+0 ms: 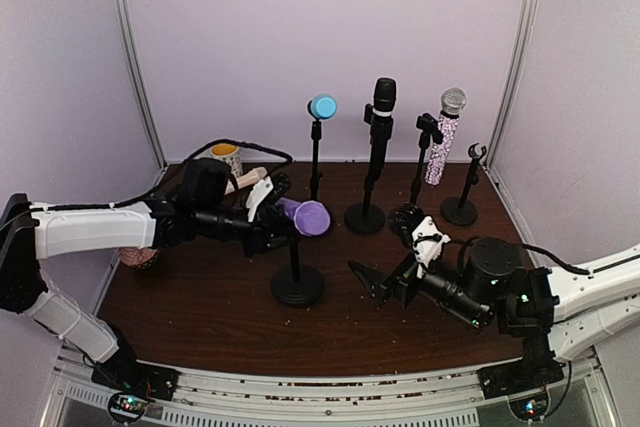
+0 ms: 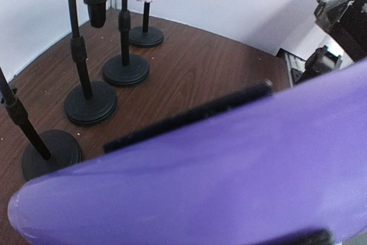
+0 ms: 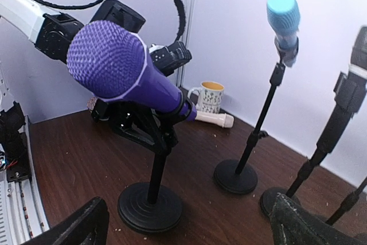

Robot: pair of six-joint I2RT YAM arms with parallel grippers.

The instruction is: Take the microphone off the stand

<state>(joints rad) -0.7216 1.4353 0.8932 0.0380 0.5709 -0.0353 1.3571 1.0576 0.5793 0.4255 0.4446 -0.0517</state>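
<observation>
Purple microphone (image 3: pixel 123 73): rough mesh head, smooth matt body.
Stand (image 3: pixel 150 206): matt black, base ridged in rings.
Table (image 2: pixel 206 78) under the stand: dark wood grain, smooth, faint sheen.
Mug (image 3: pixel 209 97) behind the stand: glossy glaze.
Glitter microphone (image 1: pixel 441 147) far behind the stand: sparkling rough body, silvery metal mesh head.

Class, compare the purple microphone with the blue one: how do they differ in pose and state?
The purple microphone lies tilted, close to level, on its stand, while the blue microphone stands nearly upright. The left gripper is shut on the purple microphone's stand, and nothing touches the blue microphone. Both sit on black stands with round bases.
</observation>
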